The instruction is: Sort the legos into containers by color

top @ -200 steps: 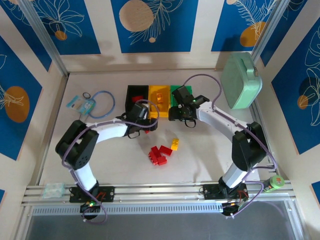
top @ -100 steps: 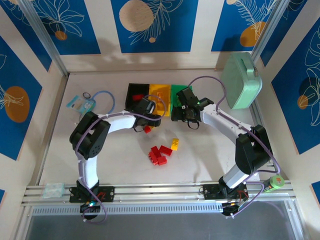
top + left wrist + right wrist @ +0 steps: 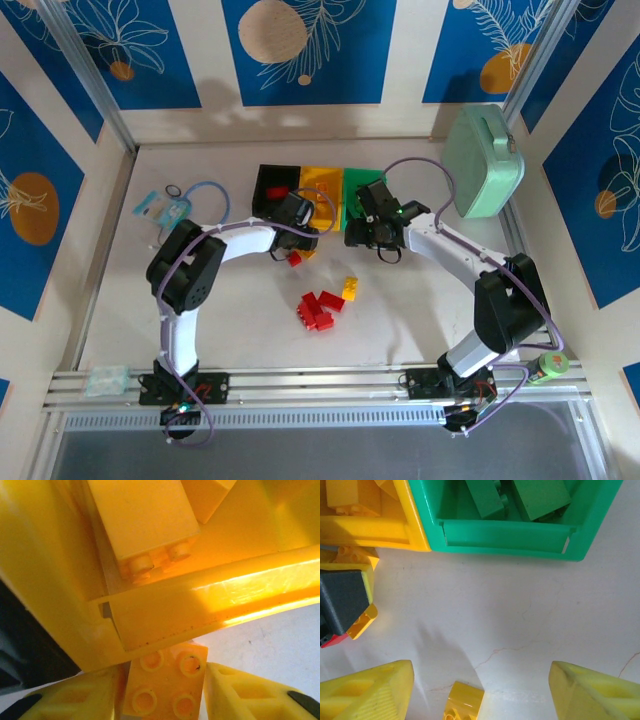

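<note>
Top external view: three small bins stand in a row at the back of the surface [image 3: 200, 320]: black, yellow, green, from left to right. Both arms reach toward them.
Black bin [image 3: 262, 180]: holds some red bricks [image 3: 277, 191].
Yellow bin [image 3: 165, 615]: holds at least one yellow brick [image 3: 142, 522], seen from the left wrist.
Green bin [image 3: 505, 535]: holds green bricks [image 3: 540, 495], seen from the right wrist.
Left jaws: closing on a yellow brick [image 3: 167, 672], one yellow finger [image 3: 245, 700] to each side. The brick sits low, just in front of the yellow bin's front wall, not yet inside.
Right jaws: apart and holding nothing, hanging over bare surface in front of the green bin. A yellow brick lies between and below the fingers [image 3: 370, 692], untouched.
Loose bricks: a red cluster [image 3: 316, 308] lies mid-surface with a loose yellow brick [image 3: 349, 288] just beside it. A single red brick [image 3: 294, 258] lies near the left wrist.
Other things: a pale mint case [image 3: 483, 162] at the far right, a blue cable loop [image 3: 205, 205] at the far left.
Progress: by my judgement about halfway. No green brick lies loose. Left to do are the yellow brick between the left jaws, the loose yellow one and the several red ones.
</note>
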Robot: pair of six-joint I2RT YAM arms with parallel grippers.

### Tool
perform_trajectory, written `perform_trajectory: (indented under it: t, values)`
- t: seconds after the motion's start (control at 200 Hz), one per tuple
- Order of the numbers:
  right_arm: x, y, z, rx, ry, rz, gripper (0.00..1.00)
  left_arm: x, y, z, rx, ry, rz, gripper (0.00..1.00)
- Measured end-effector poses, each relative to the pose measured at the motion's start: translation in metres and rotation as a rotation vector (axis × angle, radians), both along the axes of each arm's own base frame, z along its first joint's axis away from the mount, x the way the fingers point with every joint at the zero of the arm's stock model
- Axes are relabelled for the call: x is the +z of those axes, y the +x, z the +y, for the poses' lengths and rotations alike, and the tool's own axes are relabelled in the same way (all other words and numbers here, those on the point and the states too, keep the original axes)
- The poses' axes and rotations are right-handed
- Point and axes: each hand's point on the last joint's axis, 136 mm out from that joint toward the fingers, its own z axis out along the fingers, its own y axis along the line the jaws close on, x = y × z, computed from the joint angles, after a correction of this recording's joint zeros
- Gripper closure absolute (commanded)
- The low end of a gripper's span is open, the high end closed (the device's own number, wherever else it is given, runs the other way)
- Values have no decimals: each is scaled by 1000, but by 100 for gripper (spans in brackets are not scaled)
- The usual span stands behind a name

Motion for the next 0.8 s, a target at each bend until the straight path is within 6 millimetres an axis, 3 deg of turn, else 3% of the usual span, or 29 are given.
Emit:
perform_trajectory:
  t: [0.17, 0.465, 0.62, 0.8]
  values:
    - [0, 0, 1, 1, 3, 1, 28, 0, -2, 1, 0, -3, -4, 63]
    - [-1, -5, -1, 0, 10, 4, 28, 6, -30, 12, -12, 5, 11, 63]
    - [-7, -8, -2, -3, 9, 13, 28, 25, -39, 14, -12, -22, -15, 63]
    - [-8, -9, -3, -8, 12, 13, 28, 51, -35, 10, -13, -58, -63, 63]
